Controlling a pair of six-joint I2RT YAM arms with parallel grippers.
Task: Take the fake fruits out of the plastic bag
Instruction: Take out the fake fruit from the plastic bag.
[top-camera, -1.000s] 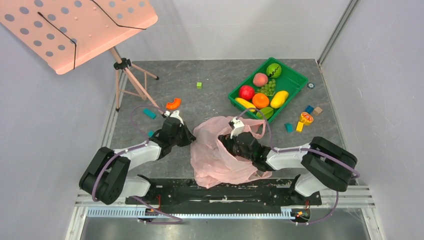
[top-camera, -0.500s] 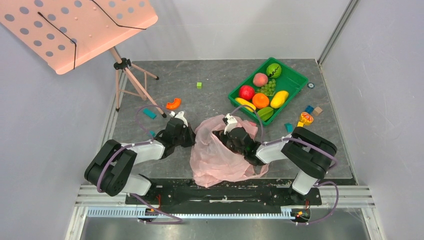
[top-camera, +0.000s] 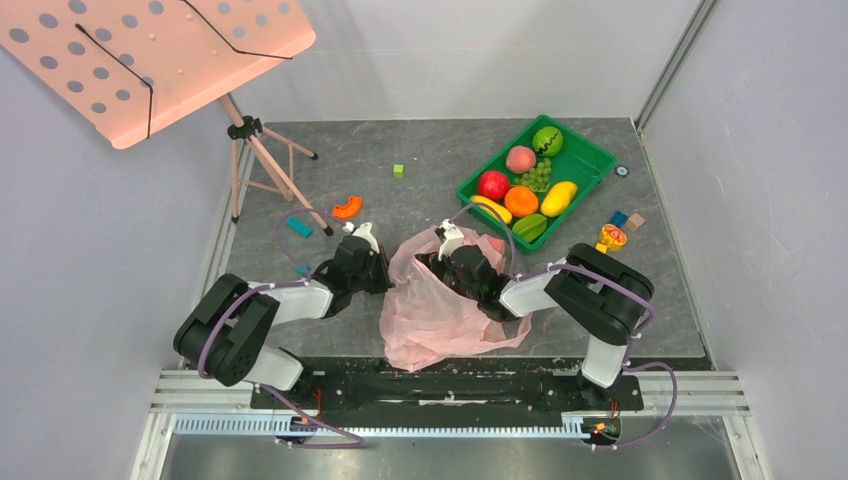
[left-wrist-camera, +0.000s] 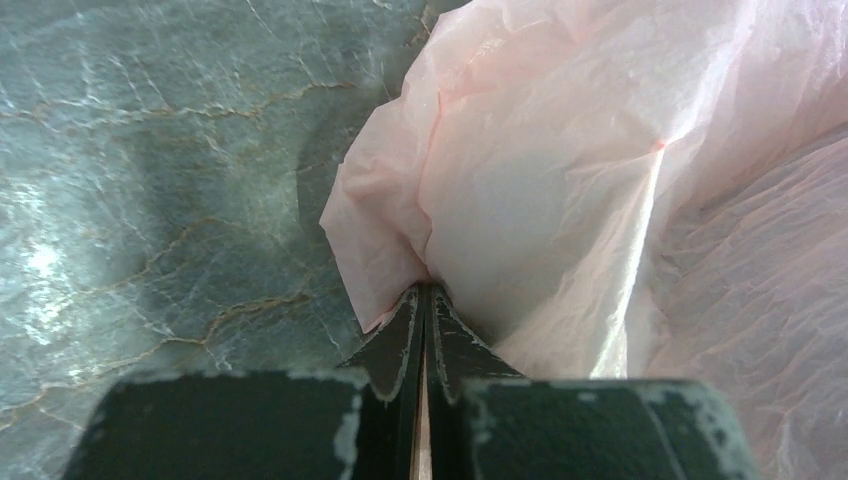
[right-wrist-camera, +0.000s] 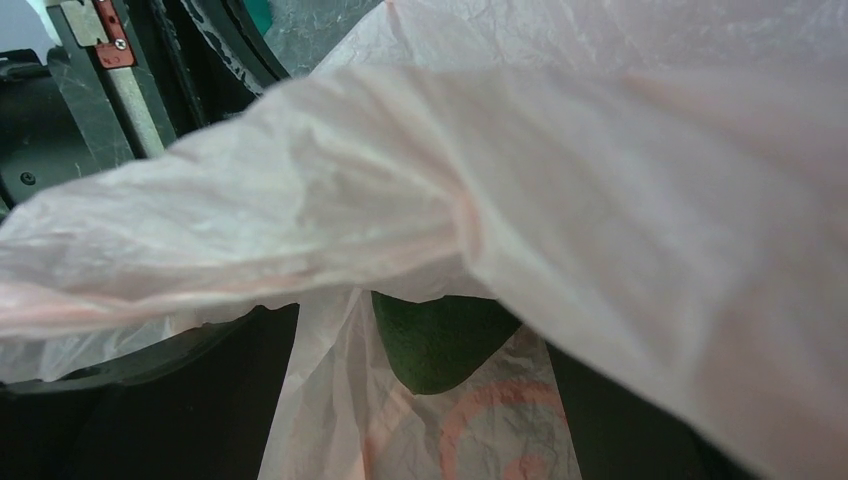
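Left claw (left-wrist-camera: 425, 292) clamps the plastic bag (left-wrist-camera: 560, 170) by its edge.
Right claw (top-camera: 450, 262) sits in the bag mouth, jaws spread, dark green fruit (right-wrist-camera: 440, 345) between them.

No words, brands or numbers are legible; the plastic bag (right-wrist-camera: 600, 200) bears a reddish print (right-wrist-camera: 478, 415) at 6 o'clock, unreadable.

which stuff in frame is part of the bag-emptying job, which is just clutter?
Job: plastic bag; dark green fruit inside it; left gripper shut on the bag's edge; right gripper open around that fruit; red apple, mango in the green tray.
Clutter: music stand; orange piece; green cube; teal block.
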